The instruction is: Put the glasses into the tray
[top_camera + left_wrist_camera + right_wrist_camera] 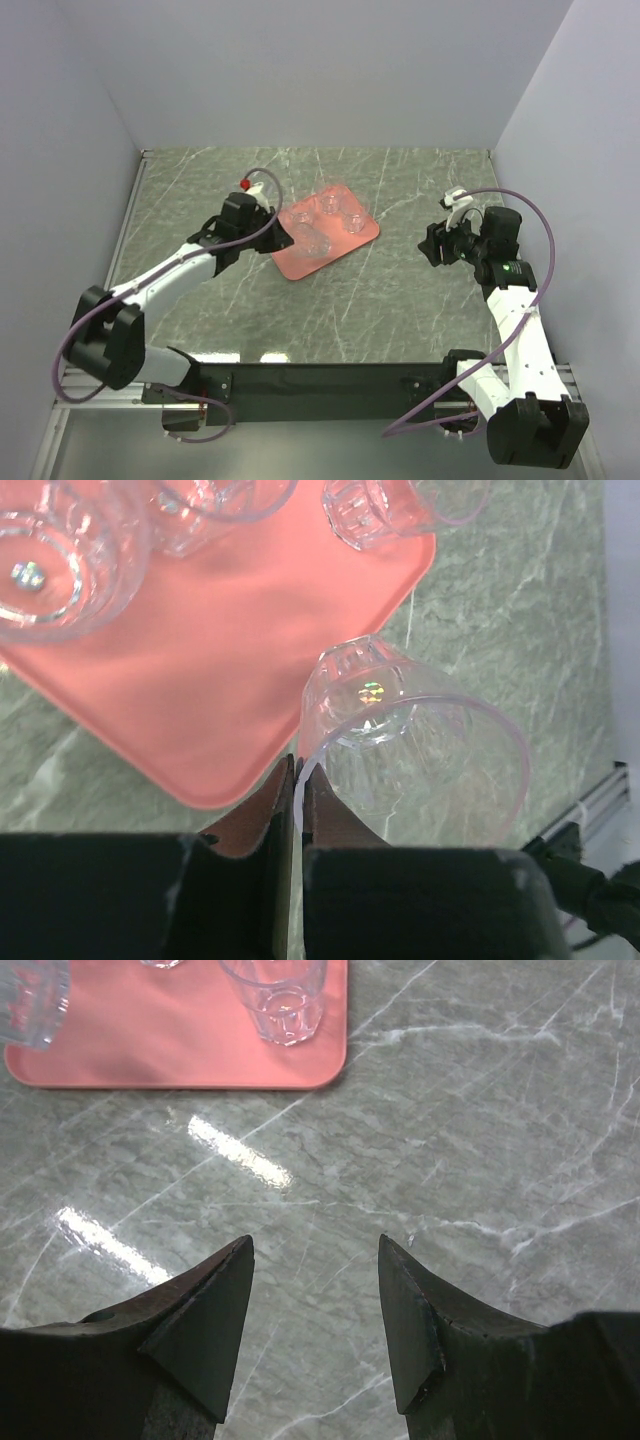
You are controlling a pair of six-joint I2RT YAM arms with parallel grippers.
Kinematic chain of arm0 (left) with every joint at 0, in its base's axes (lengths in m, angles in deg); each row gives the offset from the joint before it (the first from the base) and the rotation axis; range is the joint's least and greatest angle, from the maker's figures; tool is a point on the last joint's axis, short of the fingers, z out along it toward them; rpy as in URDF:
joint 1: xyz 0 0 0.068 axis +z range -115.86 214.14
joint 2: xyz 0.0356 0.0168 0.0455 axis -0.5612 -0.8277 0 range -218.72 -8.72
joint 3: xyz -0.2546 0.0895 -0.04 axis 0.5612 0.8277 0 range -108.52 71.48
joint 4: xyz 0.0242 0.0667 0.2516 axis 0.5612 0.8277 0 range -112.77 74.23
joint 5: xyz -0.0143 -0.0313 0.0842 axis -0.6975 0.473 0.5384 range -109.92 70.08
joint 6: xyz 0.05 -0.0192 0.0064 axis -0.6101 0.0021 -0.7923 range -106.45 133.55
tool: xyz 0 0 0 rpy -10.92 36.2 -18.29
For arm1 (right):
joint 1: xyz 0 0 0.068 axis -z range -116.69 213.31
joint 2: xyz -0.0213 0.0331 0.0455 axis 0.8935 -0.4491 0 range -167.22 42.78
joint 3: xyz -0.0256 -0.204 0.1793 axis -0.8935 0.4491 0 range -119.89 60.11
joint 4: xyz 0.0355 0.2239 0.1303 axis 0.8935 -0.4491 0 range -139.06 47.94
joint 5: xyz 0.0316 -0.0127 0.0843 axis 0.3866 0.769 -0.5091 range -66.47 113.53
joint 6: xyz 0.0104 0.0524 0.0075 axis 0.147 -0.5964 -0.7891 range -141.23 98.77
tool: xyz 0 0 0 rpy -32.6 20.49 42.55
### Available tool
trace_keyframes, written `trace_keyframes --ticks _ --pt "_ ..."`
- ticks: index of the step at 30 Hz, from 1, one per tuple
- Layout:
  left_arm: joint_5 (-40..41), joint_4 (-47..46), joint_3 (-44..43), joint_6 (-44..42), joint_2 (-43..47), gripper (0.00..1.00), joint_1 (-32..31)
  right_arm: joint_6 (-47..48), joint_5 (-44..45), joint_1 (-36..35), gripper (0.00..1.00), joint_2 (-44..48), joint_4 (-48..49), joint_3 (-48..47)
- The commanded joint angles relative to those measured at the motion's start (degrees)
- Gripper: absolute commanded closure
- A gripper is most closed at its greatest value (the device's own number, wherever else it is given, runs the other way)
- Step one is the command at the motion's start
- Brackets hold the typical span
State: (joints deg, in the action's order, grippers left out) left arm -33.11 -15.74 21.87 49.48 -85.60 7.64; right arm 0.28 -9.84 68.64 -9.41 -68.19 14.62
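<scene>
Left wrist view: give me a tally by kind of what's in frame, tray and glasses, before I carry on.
Tray: 1
Glasses: 4, three on it and one held glass pinched at its rim by the left gripper
Total: 5

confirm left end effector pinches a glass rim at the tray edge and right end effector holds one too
No: the right end effector is open and empty, per the right wrist view. The left end effector does pinch the glass.
</scene>
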Motion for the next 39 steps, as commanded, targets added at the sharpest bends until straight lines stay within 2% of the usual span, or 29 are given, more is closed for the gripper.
trace_keyframes --ticks 1,14,26,29,36,39 --pt "5.1 -3.6 -5.7 -1.8 -3.6 1.0 -2.7 0.1 -0.8 0.7 0.4 1.2 1.8 -0.1" --pt "13.0 1.8 -21.9 -6.5 -21.5 0.99 -6.4 0.3 -1.2 1.0 0.4 1.4 1.7 -0.1" --pt "17.4 6.8 -31.4 -10.0 -30.6 0.93 -8.0 0.4 -1.2 1.2 0.4 1.2 1.6 -0.1" --pt "18.3 7.1 -32.2 -10.5 -31.4 0.88 -8.1 0.3 -1.3 1.3 0.4 1.1 1.8 -0.1" --pt "18.6 7.3 -32.5 -11.3 -31.1 0.68 -8.4 0.4 -1.3 1.4 0.4 1.0 1.7 -0.1" --pt "18.4 7.4 -32.6 -11.8 -30.6 0.62 -8.6 0.4 -1.3 1.4 0.4 1.0 1.6 -0.1"
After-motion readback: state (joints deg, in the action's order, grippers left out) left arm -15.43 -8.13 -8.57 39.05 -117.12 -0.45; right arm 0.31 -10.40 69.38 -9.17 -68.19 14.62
